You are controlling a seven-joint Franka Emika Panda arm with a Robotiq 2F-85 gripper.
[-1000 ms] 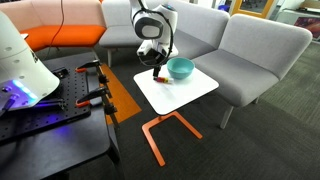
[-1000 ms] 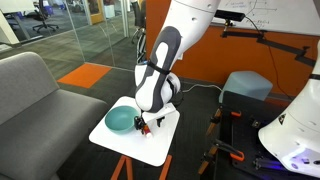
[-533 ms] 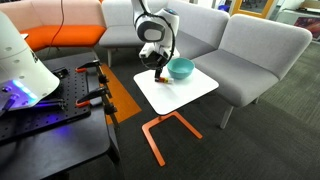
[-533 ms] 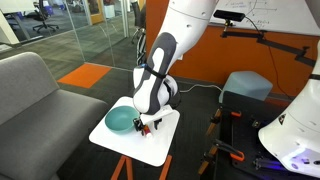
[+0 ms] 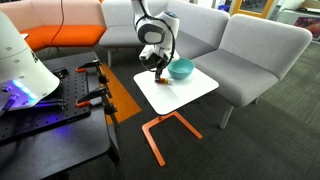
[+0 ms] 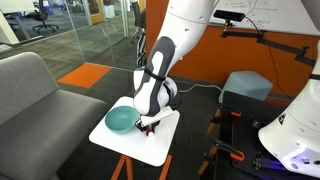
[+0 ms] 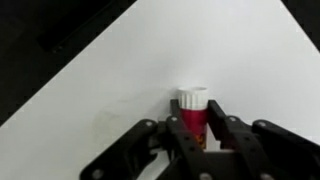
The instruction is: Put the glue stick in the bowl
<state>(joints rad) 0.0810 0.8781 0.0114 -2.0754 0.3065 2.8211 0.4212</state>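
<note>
Jaws clenched on glue stick: red body, white cap poking out past fingertips. Stick held low over white bench, just beside teal bowl, not in it. Bowl sits near bench corner.

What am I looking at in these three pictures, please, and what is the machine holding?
It is a single robot arm with a two-fingered gripper at its end. Two pictures come from cameras standing in the room, viewing a small white table from different sides; the third comes from a camera on the wrist, looking along the gripper. On the table stands a teal bowl. The wrist view shows the gripper closed on a small red glue stick with a white cap, not yet in the bowl.
</note>
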